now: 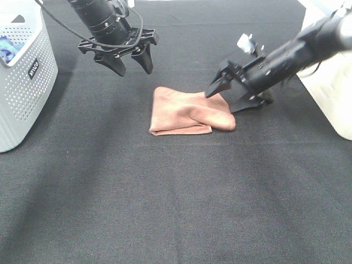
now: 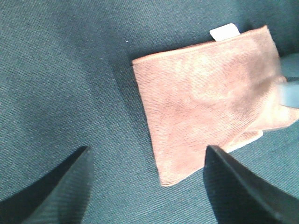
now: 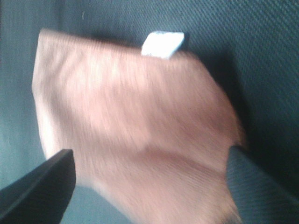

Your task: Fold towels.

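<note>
The towel (image 1: 190, 113) is a terracotta cloth lying folded into a small rectangle in the middle of the black table. In the left wrist view the towel (image 2: 210, 98) shows a white tag (image 2: 224, 31) at one edge. My left gripper (image 1: 129, 61) hangs open above the table, behind and to the left of the towel, with nothing between its fingers. My right gripper (image 1: 220, 103) is open and low over the towel's right end, one finger on each side of that end. The right wrist view is blurred, with the towel (image 3: 140, 126) and its tag (image 3: 162, 43) close under the open fingers (image 3: 46, 179).
A white perforated basket (image 1: 22, 82) stands at the left edge, with something blue inside. A white container (image 1: 330, 88) stands at the right edge, just behind the right arm. Black cloth (image 1: 176, 209) covers the table.
</note>
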Robot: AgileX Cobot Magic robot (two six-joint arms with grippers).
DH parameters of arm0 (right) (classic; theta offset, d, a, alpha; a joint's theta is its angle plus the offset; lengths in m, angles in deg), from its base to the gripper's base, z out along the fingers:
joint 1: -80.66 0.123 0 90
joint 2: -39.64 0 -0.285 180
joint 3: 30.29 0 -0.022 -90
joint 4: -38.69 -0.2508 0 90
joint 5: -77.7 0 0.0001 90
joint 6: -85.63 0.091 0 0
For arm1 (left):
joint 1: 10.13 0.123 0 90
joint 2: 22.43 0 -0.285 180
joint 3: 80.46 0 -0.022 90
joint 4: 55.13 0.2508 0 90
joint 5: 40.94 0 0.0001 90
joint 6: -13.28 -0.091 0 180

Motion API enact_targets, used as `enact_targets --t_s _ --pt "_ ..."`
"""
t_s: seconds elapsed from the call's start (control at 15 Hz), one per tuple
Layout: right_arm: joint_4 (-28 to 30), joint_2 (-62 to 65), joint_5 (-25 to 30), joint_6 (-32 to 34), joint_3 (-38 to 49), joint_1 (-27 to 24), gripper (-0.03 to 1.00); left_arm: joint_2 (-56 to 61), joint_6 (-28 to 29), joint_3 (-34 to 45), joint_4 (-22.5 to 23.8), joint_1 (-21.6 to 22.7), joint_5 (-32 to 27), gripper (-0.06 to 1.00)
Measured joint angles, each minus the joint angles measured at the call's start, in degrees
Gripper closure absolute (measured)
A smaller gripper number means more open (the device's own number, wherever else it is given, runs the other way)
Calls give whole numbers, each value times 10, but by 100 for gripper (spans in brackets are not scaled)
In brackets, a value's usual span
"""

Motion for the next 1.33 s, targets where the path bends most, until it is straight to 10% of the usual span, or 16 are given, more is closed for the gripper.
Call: enact_targets --t_s 0.53,0.87,1.33 --pt "148 140 145 135 3 -1 14 18 -13 0 13 0 -56 30" --pt "214 297 156 157 120 -1 14 159 9 11 122 -23 -57 30" --pt "269 553 156 183 320 -1 14 418 89 298 240 -92 -58 30"
